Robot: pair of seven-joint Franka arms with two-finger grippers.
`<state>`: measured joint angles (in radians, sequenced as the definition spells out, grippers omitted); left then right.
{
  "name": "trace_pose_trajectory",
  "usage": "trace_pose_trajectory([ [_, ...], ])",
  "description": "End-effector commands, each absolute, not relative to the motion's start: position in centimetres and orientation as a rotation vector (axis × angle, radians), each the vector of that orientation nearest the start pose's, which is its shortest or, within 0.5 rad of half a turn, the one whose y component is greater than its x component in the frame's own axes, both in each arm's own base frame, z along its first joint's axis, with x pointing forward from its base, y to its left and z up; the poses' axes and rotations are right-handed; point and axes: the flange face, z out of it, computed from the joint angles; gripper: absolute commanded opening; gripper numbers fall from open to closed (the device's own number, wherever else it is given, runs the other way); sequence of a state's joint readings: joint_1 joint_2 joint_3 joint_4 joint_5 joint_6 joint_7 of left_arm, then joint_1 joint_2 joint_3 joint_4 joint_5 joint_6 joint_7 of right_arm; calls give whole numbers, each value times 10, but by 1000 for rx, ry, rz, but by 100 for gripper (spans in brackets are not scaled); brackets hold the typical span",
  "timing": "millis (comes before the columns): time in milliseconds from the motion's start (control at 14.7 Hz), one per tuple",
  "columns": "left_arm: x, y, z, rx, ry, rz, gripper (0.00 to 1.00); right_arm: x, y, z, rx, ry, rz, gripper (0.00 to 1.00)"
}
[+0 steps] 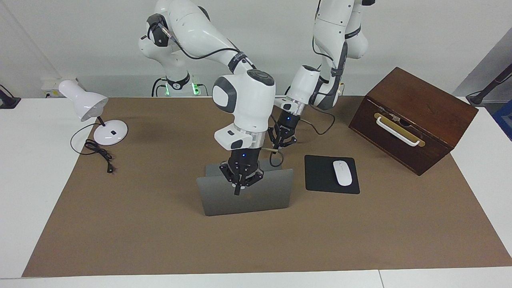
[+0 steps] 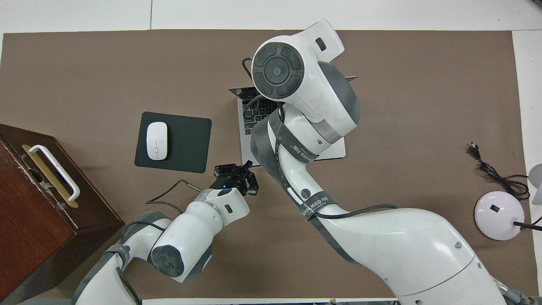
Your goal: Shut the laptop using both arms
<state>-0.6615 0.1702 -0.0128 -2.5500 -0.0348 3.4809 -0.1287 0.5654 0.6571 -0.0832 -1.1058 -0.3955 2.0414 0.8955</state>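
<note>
The right gripper (image 1: 241, 179) hangs at the top edge of the laptop (image 1: 246, 196) lid, its fingers shut; whether they touch the metal cannot be told. In the overhead view the right arm's big wrist housing covers this gripper and most of the laptop (image 2: 247, 127), leaving only a strip of keyboard and a corner of the base in sight. The laptop stands open in the middle of the brown mat (image 1: 160, 224), its lid upright with its back toward the facing camera.

The left gripper (image 1: 282, 141) hovers low just beside the laptop's base, on the side nearer to the robots and toward the left arm's end; its fingers are shut, holding nothing. A thin cable loops from the right gripper's wrist.

Just beside the laptop, toward the left arm's end, lies a black mouse pad (image 1: 322, 176) with a white mouse (image 1: 342, 173) on it. Well apart, a wooden box (image 1: 412, 116) sits at that end, cut off by the frame in the overhead view. At the right arm's end a white desk lamp (image 1: 94, 112) stands with its cord (image 1: 100, 154) coiled near it.

Farther from the robots than the laptop, the mat lies bare to its edge.
</note>
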Motion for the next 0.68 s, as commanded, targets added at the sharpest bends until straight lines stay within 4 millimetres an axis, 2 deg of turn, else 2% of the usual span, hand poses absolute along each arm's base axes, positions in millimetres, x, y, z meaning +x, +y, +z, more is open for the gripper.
trace_pose_trajectory([
  [0, 403, -315, 286, -3095, 861, -1191, 0, 680, 361, 469, -3156, 443, -823, 0],
  [273, 412, -310, 278, -3084, 872, -1173, 0, 675, 370, 464, -3140, 471, -821, 0],
  [614, 421, -317, 265, -3083, 883, -1157, 0, 678, 368, 462, -3131, 482, -806, 0],
])
